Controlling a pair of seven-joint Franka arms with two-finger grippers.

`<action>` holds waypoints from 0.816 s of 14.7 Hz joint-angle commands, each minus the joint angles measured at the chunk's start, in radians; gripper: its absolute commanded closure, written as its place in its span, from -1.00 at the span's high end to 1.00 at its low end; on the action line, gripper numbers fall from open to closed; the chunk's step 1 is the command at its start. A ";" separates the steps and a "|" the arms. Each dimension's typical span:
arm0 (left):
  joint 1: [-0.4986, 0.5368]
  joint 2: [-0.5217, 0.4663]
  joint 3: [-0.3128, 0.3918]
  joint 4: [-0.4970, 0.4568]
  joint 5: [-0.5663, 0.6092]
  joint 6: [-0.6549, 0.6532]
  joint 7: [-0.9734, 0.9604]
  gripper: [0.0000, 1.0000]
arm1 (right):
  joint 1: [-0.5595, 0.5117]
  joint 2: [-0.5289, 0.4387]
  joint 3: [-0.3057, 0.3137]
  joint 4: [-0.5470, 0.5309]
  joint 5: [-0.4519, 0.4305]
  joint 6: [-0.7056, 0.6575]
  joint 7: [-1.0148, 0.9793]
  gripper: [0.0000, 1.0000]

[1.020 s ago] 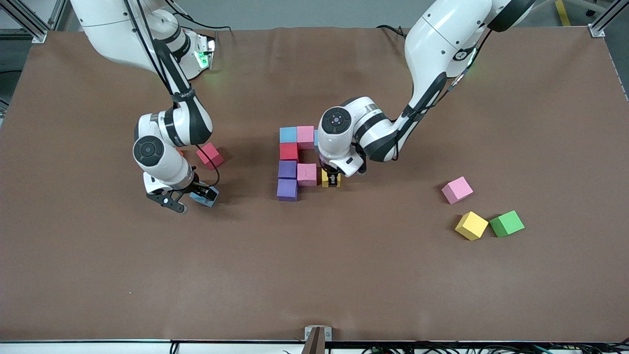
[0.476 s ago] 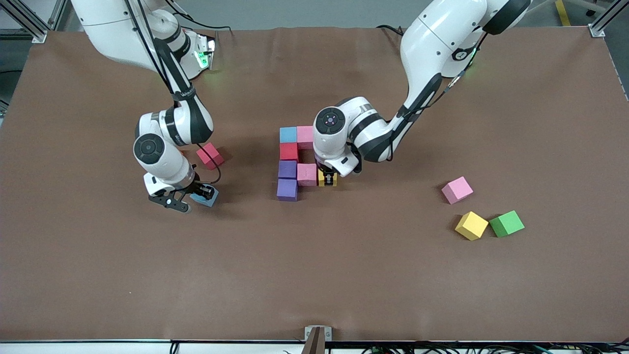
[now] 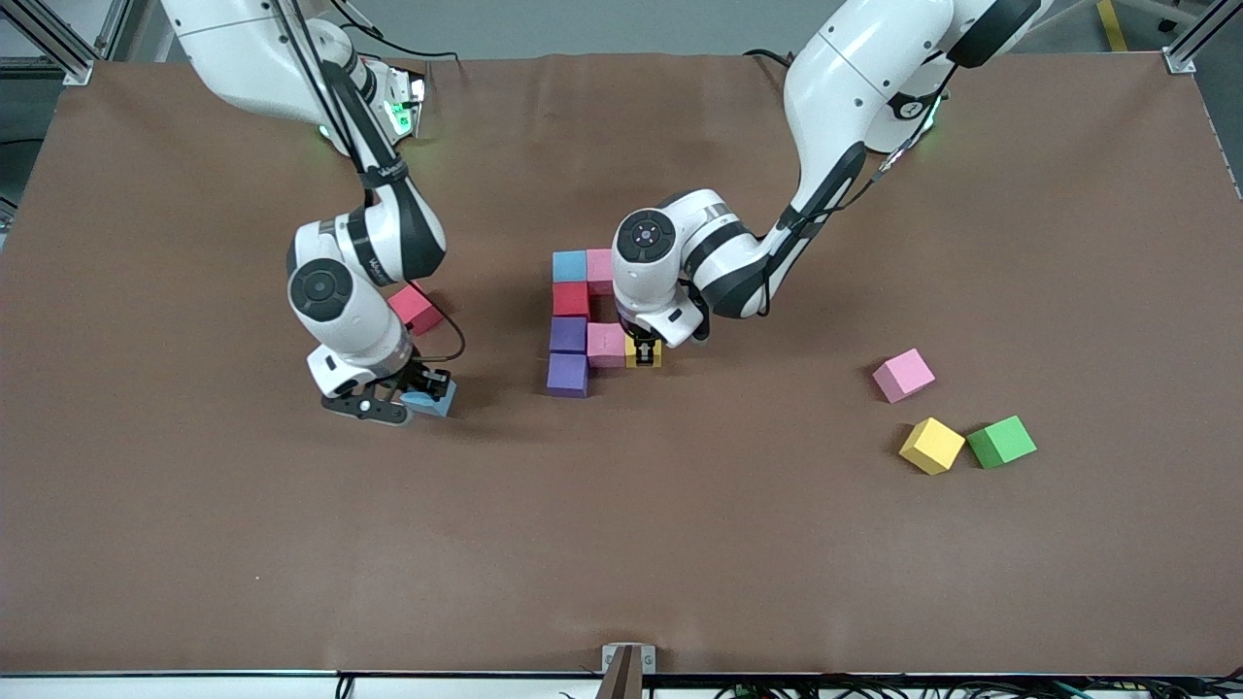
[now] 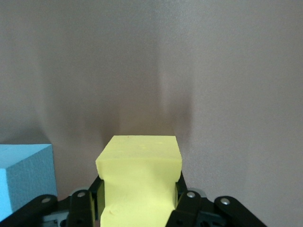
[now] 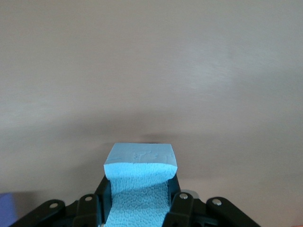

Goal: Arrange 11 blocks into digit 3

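Hidden: yellow block [image 3: 644, 353] partly covered by left gripper [image 3: 644, 349], fingers clamped on it.
Changed: right gripper [image 3: 413, 396], previously open, now closed on light blue block [image 3: 433, 398].

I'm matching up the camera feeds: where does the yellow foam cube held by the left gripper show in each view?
Front view: the yellow foam cube sits in the left gripper, beside a pink cube in the figure.
Left wrist view: low centre, pinched between the fingers.
Right wrist view: not in it.
Shared landmark: the brown table cover.
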 commanded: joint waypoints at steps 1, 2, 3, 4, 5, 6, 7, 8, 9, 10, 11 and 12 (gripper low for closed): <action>-0.020 0.060 0.005 0.038 -0.018 0.019 -0.016 0.73 | 0.011 0.104 0.030 0.202 0.019 -0.104 -0.030 -0.99; -0.019 0.055 0.005 0.038 -0.018 0.019 -0.016 1.00 | 0.007 0.134 0.047 0.265 0.022 -0.129 -0.032 -0.99; -0.013 0.049 0.003 0.040 -0.019 0.017 -0.015 1.00 | 0.007 0.160 0.059 0.316 0.034 -0.149 -0.032 -0.99; -0.010 0.038 0.003 0.038 -0.021 0.017 -0.013 1.00 | 0.004 0.186 0.073 0.368 0.042 -0.169 -0.042 -0.99; -0.004 0.031 0.003 0.038 -0.023 0.016 -0.011 1.00 | 0.006 0.211 0.081 0.425 0.045 -0.196 -0.045 -0.99; 0.001 0.022 0.003 0.040 -0.024 -0.002 -0.010 1.00 | 0.004 0.238 0.090 0.471 0.043 -0.227 -0.054 -0.99; 0.012 0.018 0.003 0.041 -0.026 -0.018 -0.008 1.00 | 0.004 0.266 0.099 0.514 0.045 -0.242 -0.062 -0.99; 0.022 0.005 -0.001 0.040 -0.026 -0.027 -0.007 1.00 | 0.003 0.294 0.116 0.551 0.046 -0.244 -0.076 -0.99; 0.027 -0.004 -0.004 0.035 -0.027 -0.039 -0.007 1.00 | -0.002 0.315 0.128 0.575 0.049 -0.242 -0.079 -1.00; 0.030 -0.014 -0.006 0.035 -0.032 -0.055 -0.004 1.00 | 0.004 0.343 0.139 0.610 0.049 -0.242 -0.076 -1.00; 0.036 -0.027 -0.006 0.032 -0.036 -0.068 0.007 1.00 | 0.009 0.370 0.140 0.643 0.051 -0.242 -0.075 -1.00; 0.044 -0.043 -0.008 0.028 -0.047 -0.076 0.016 1.00 | 0.017 0.398 0.142 0.670 0.049 -0.242 -0.071 -1.00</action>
